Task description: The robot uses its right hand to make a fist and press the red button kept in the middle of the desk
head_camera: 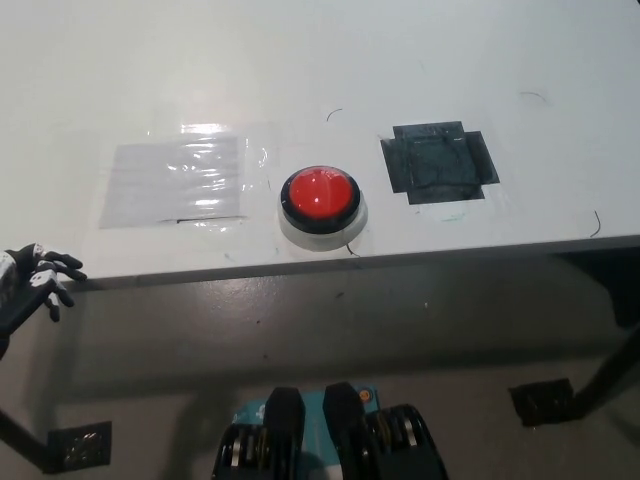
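A round red button (320, 194) with a black ring and a white base sits in the middle of the white desk (300, 70), close to its front edge. My black and white left hand (35, 281) hangs at the lower left, just off the desk's front left corner, fingers apart and holding nothing. My black right arm and hand do not show anywhere in the head view.
A clear plastic sheet (175, 181) is taped flat left of the button. A dark taped patch (440, 163) lies to its right. The desk's front edge (450, 252) runs across the picture; black desk feet (545, 401) stand on the floor below.
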Motion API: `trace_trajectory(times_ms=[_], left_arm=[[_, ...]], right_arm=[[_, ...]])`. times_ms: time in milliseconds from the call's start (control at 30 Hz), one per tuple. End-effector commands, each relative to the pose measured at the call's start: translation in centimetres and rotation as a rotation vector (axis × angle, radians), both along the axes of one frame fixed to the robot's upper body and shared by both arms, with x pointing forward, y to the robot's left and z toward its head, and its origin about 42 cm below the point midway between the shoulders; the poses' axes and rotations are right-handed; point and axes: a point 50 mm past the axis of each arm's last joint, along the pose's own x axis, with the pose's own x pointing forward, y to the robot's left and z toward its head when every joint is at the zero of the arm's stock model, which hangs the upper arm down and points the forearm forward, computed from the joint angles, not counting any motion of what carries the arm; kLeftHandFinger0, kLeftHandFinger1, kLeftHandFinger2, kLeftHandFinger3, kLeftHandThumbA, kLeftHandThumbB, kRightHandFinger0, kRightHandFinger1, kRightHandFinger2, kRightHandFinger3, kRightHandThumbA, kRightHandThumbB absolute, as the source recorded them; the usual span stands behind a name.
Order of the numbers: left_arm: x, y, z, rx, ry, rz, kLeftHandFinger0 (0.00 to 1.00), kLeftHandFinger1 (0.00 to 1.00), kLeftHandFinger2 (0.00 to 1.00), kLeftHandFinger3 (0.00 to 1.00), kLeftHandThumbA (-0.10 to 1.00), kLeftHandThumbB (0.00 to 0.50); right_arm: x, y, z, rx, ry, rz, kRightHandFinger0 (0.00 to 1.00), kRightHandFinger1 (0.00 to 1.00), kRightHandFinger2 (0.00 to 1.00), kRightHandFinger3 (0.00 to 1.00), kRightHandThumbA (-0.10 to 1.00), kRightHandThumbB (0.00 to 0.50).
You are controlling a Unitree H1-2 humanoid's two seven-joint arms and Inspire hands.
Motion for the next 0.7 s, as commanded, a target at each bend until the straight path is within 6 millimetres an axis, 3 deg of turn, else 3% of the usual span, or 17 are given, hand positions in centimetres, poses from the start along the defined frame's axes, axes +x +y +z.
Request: trace_trajectory(times_ms=[0,33,100,133,233,267,300,367,400,500,667], left_arm=[[0.5,0.3,1.8,0.006,-0.04,-0.026,0.24,0.31,0.45,0.59,0.49,0.0],[0.6,0.4,1.8,0.009,-0.04,-0.027,0.23,0.3,0.45,0.59,0.49,0.0],[0.7,0.4,1.9,0.011,-0.044,-0.029,0.23,0.3,0.44,0.58,0.48,0.0],[0.8,0.3,1.9,0.012,-0.044,-0.031,0.22,0.3,0.43,0.57,0.48,0.0],[0.6,0.3,1.6,0.017,-0.036,-0.022,0.24,0.31,0.44,0.56,0.49,0.0],[0.6,0.3,1.6,0.02,-0.031,-0.025,0.25,0.32,0.45,0.57,0.49,0.0],[0.6,0.3,1.6,0.025,-0.038,-0.029,0.24,0.31,0.45,0.58,0.49,0.0],[0.7,0.2,1.6,0.022,-0.032,-0.029,0.25,0.32,0.46,0.58,0.48,0.0],[0.6,0.1,1.6,0.015,-0.032,-0.033,0.25,0.32,0.46,0.58,0.48,0.0],[0.5,0.0,1.6,0.021,-0.026,-0.029,0.26,0.33,0.46,0.58,0.49,0.0],[0.6,0.0,1.7,0.013,-0.028,-0.04,0.24,0.31,0.44,0.56,0.48,0.0]], right_arm=[[1.2,0.0,4.0,-0.05,-0.072,0.024,0.92,1.0,1.0,1.0,1.0,0.283],[1.7,-0.1,4.7,-0.065,-0.086,0.034,0.92,1.0,1.0,1.0,1.0,0.318],[3.1,0.0,7.4,-0.105,-0.141,0.073,0.97,1.0,1.0,1.0,1.0,0.326],[4.8,0.6,10.0,-0.111,-0.197,0.111,0.97,1.0,1.0,1.0,1.0,0.366],[6.3,1.4,12.3,-0.182,-0.249,0.129,0.94,1.0,1.0,1.0,1.0,0.378],[7.0,2.0,13.5,-0.197,-0.273,0.151,0.96,1.0,1.0,1.0,1.0,0.359],[7.9,2.8,14.7,-0.198,-0.287,0.159,0.97,1.0,1.0,1.0,1.0,0.399],[8.7,3.3,15.6,-0.216,-0.304,0.182,0.99,1.0,1.0,1.0,1.0,0.398],[10.3,4.9,17.2,-0.219,-0.328,0.211,1.0,1.0,1.0,1.0,1.0,0.364],[12.8,7.7,18.7,-0.217,-0.354,0.265,0.97,1.0,1.0,1.0,1.0,0.416],[14.9,12.2,19.7,-0.2,-0.359,0.334,0.93,1.0,1.0,1.0,1.0,0.419]])
